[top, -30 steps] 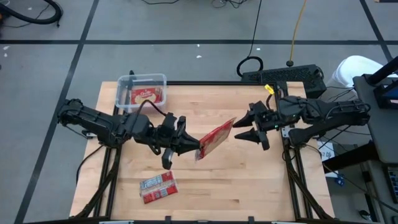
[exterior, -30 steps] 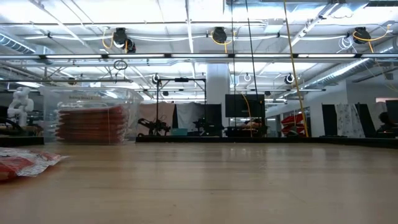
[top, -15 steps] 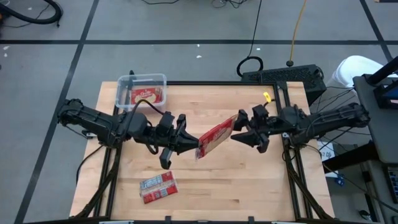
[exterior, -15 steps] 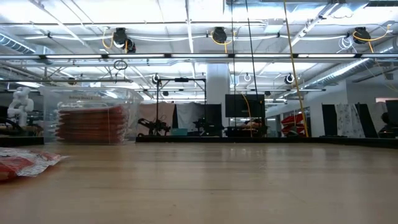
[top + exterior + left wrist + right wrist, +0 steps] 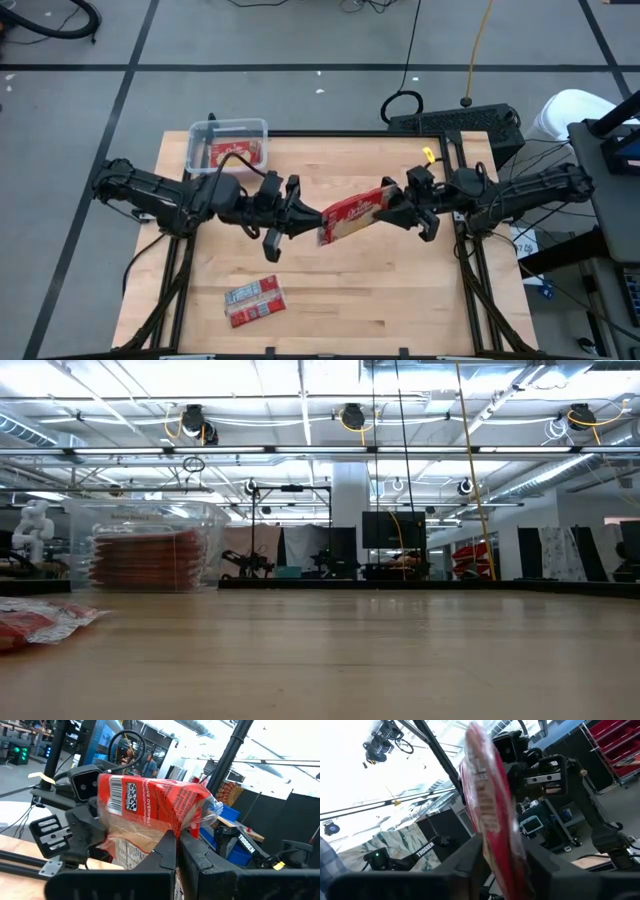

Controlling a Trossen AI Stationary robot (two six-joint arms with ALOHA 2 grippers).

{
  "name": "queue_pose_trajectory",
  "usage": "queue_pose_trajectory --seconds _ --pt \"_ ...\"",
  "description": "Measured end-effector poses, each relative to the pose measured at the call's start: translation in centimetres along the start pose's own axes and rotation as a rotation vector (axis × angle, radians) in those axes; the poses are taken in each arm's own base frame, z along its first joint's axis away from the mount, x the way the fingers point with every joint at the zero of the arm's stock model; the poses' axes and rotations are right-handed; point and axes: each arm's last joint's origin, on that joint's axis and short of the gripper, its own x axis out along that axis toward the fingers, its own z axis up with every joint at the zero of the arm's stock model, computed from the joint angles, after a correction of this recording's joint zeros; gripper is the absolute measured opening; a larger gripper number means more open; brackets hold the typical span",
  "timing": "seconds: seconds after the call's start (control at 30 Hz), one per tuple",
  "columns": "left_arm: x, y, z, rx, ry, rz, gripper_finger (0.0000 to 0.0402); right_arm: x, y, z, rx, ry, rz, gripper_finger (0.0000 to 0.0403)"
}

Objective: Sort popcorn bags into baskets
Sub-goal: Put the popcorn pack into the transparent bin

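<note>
Above the middle of the wooden desk (image 5: 400, 290), the left claw (image 5: 303, 214) and right claw (image 5: 392, 208) both pinch opposite ends of one flat red popcorn bag (image 5: 353, 212), held in mid-air.

I work in a robotics lab or workshop hall. Behind my wooden table (image 5: 400, 650), across the top of the low view, run bare ceiling pipes (image 5: 300, 452) and hanging lamps (image 5: 352, 416); a dark monitor (image 5: 392, 530) sits mid-frame, red storage bins (image 5: 472, 557) at right.
</note>
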Motion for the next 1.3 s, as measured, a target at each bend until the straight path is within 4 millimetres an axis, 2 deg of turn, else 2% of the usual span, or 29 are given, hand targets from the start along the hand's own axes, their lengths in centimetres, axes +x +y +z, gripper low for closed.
queue_pose_trajectory --seconds 0.17,0.3,0.4,0.57,0.83,1.0,1.3 --pt "0.0 0.4 0.1 -0.016 -0.004 0.017 0.0025 0.0 0.0 0.0 -0.011 0.003 -0.001 0.0039" --pt "0.0 0.7 -0.1 -0.069 0.026 0.050 0.0039 -0.1 0.0 -0.1 -0.022 0.012 -0.007 0.0009" --pt "-0.6 0.8 0.0 -0.103 0.040 0.106 0.0054 -0.2 -0.1 -0.1 -0.020 0.019 -0.022 0.0008" --pt "-1.9 0.5 0.5 -0.099 0.052 0.187 0.0102 -0.7 0.0 0.1 -0.016 0.020 -0.074 0.0021" --pt "-4.9 -0.2 2.9 -0.127 -0.012 0.225 0.0171 -1.8 0.2 0.6 -0.017 0.026 -0.140 0.0013" --pt "-5.9 0.1 4.1 -0.113 -0.063 0.259 0.0181 -1.9 -0.1 0.6 -0.014 0.020 -0.190 0.0013" --pt "-5.5 1.5 4.2 -0.104 -0.058 0.301 0.0182 -2.0 -0.9 -0.3 -0.004 0.079 -0.292 0.0012"
